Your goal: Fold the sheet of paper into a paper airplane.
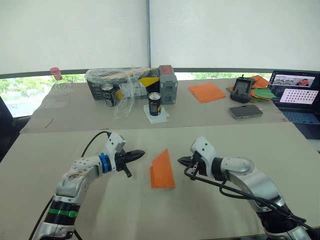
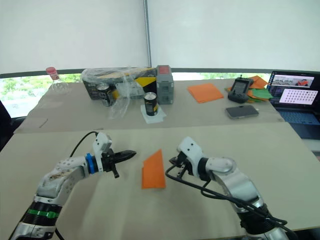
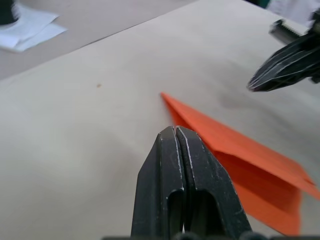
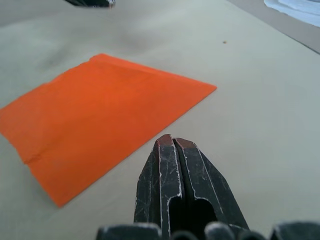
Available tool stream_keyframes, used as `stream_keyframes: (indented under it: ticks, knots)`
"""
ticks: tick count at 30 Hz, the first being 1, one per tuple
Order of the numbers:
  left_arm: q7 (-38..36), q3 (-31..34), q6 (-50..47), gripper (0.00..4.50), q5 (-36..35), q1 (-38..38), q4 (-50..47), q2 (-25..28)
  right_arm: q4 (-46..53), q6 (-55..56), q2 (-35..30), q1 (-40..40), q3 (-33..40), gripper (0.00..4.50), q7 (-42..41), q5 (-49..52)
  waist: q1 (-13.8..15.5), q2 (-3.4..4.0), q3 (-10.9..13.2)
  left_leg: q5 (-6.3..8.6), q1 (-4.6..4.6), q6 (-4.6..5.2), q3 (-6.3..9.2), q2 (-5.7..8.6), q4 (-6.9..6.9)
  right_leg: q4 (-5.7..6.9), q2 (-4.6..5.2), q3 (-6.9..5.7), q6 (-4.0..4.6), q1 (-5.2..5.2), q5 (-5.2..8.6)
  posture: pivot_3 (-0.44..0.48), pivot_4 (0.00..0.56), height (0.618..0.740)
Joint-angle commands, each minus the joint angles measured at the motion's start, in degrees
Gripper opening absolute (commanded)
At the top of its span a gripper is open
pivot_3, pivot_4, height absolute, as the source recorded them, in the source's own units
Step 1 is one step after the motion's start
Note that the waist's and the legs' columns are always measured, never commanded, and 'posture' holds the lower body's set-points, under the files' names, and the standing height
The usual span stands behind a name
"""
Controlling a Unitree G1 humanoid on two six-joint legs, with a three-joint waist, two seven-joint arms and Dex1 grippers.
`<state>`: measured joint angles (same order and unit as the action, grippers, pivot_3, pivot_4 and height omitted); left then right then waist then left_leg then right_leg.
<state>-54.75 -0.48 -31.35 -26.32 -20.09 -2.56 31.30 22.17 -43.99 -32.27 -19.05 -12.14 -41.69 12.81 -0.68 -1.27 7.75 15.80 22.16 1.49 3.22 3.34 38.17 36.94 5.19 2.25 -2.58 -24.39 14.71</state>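
Orange, the folded sheet of paper (image 1: 162, 170) lies free between the clenched, empty left gripper (image 1: 141, 152) and right gripper (image 1: 181, 160), seemingly awaiting another crease.

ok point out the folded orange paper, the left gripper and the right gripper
folded orange paper (image 1: 162, 171), left eye view, middle of its top face
left gripper (image 1: 141, 153), left eye view, fingertips
right gripper (image 1: 181, 160), left eye view, fingertips

Beige table (image 1: 60, 210) bears folded orange paper, cans (image 1: 155, 104), laptop (image 1: 298, 95)
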Motion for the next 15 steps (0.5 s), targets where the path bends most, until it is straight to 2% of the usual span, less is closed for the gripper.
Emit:
stream_keyframes:
  ticks: [1,5,6,8,9,12,15]
  knots:
    - [-1.9,-0.2,-7.3,0.85,-2.8,-5.7,1.9,1.8,4.0,-0.3,-1.3,0.1,2.4,0.00,-0.4,1.7,0.1,-0.03,0.0,0.01,0.02,0.02,0.01,-0.01,0.09,0.04,-0.03,-0.02,-0.01,0.00,0.00,0.000,0.150,0.740]
    - [3.0,3.0,-21.2,2.21,-7.7,-13.4,7.9,-0.9,4.6,-0.7,-2.0,0.6,3.1,0.00,0.5,2.1,0.1,-0.04,0.0,0.04,0.02,0.08,0.05,0.01,0.28,0.16,-0.13,-0.08,-0.04,0.05,-0.02,0.000,0.150,0.740]
    - [6.6,2.7,-22.8,2.60,-5.8,-15.4,8.6,-1.3,4.8,-0.7,-2.1,0.8,3.3,0.00,1.0,1.9,0.0,-0.05,0.0,0.06,0.02,0.12,0.06,0.01,0.38,0.19,-0.15,-0.09,-0.08,0.09,-0.04,0.000,0.150,0.740]
    - [10.2,0.3,-32.7,3.27,-4.0,-20.0,10.4,-0.2,5.0,-0.7,-2.2,1.2,3.5,0.00,1.6,1.9,0.0,-0.11,0.1,0.08,0.07,0.16,0.06,-0.02,0.60,0.24,-0.23,-0.08,-0.09,0.10,-0.05,0.000,0.150,0.740]
    - [7.1,0.6,-38.7,3.54,-7.5,-22.8,13.2,0.2,5.3,-0.8,-2.3,1.4,3.6,0.00,1.9,1.9,0.0,-0.12,0.1,0.08,0.11,0.15,0.05,-0.01,0.62,0.22,-0.27,-0.07,-0.12,0.09,-0.06,0.000,0.150,0.740]
    - [-1.4,0.1,-49.4,3.54,-13.4,-30.1,22.4,0.7,5.9,-1.0,-2.3,1.8,4.0,0.00,2.7,2.0,-0.2,-0.12,0.1,0.08,0.14,0.16,0.04,0.05,0.68,0.26,-0.27,-0.07,-0.14,0.03,-0.07,0.000,0.150,0.740]
    - [-2.9,-2.1,-50.9,3.54,-12.3,-34.2,28.3,0.6,6.4,-1.2,-2.5,1.9,4.0,0.00,3.2,2.1,-0.2,-0.12,0.1,0.07,0.13,0.14,0.04,0.07,0.70,0.28,-0.28,-0.09,-0.15,0.03,-0.07,0.000,0.150,0.740]
